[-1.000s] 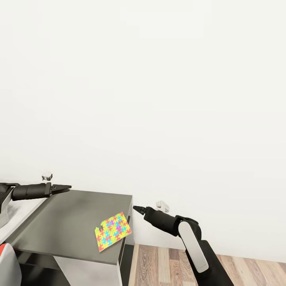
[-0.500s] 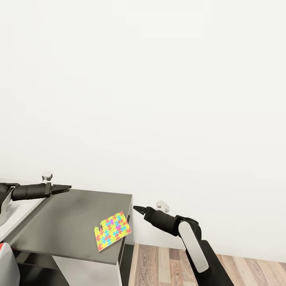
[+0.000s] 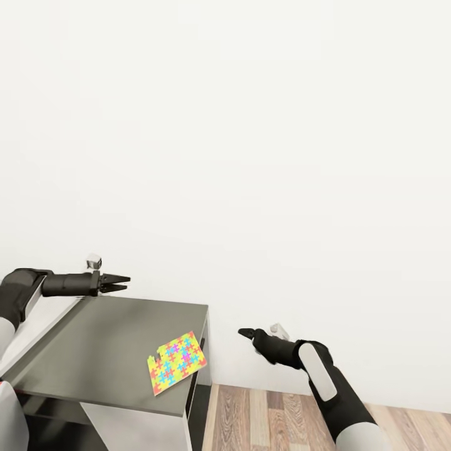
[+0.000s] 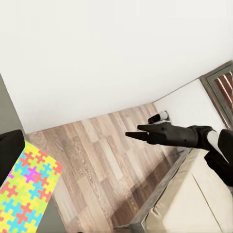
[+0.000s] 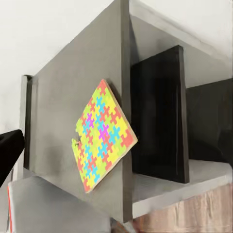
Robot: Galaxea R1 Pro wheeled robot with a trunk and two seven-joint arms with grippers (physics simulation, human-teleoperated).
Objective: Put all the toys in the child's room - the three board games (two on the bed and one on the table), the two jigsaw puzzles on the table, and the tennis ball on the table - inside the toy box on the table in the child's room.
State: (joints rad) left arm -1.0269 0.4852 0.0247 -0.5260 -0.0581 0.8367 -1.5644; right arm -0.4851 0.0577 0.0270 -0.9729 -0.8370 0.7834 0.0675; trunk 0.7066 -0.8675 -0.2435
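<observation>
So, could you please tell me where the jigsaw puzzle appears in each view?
Head view: jigsaw puzzle lies on the dark-grey table section, by its right edge, one corner overhanging.
Left wrist view: at the lower left.
Right wrist view: centre.
Shared landmark: the wood-plank floor.
</observation>
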